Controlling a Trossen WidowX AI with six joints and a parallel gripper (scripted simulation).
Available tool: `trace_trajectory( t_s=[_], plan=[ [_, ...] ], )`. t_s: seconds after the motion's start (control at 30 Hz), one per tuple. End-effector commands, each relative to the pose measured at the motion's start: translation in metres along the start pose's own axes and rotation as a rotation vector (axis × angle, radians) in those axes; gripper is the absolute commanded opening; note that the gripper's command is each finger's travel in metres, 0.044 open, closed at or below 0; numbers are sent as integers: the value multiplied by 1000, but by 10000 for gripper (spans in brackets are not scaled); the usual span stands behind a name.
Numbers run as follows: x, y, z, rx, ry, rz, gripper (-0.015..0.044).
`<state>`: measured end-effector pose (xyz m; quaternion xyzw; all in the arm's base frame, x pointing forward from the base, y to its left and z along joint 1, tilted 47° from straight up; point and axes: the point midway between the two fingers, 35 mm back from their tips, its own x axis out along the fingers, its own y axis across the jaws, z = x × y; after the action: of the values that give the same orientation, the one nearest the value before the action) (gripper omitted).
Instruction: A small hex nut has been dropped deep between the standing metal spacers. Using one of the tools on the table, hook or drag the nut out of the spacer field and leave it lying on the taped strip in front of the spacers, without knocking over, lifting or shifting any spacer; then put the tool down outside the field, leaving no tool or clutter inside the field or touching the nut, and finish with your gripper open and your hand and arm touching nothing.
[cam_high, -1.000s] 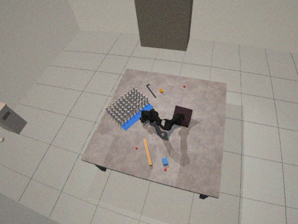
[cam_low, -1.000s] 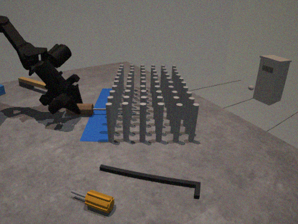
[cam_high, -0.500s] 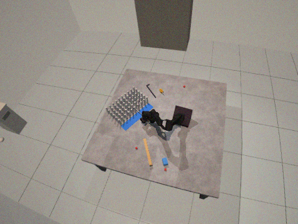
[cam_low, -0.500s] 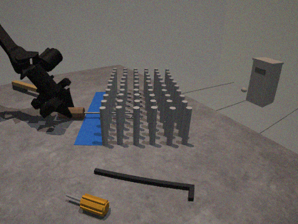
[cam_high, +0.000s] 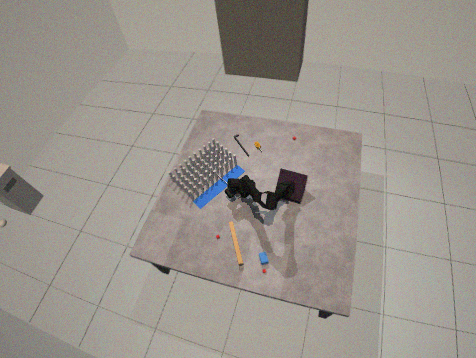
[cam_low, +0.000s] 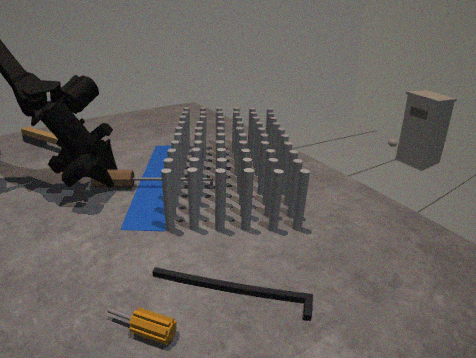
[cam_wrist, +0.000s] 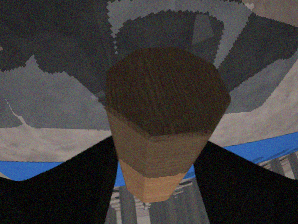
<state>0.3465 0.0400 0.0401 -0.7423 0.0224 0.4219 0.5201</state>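
My gripper is shut on a tool's wooden handle, just outside the blue taped strip. The tool's thin metal shaft runs nearly level across the strip and in between the standing metal spacers. Its far end is in the near part of the field in the exterior view, partly hidden by spacers, with a small dark shape there. The spacers look upright. I cannot make out the hex nut in any view.
A black L-shaped bar and an orange-handled screwdriver lie beside the field. A long wooden strip, a blue block and small red objects lie elsewhere on the table.
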Motion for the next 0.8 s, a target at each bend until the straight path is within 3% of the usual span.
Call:
trace_trajectory(
  t_s=[0.0, 0.77],
  plan=[
    [-2, 0, 1, 6, 4, 3, 0],
    [-9, 0, 12, 7, 3, 4, 0]
  ],
)
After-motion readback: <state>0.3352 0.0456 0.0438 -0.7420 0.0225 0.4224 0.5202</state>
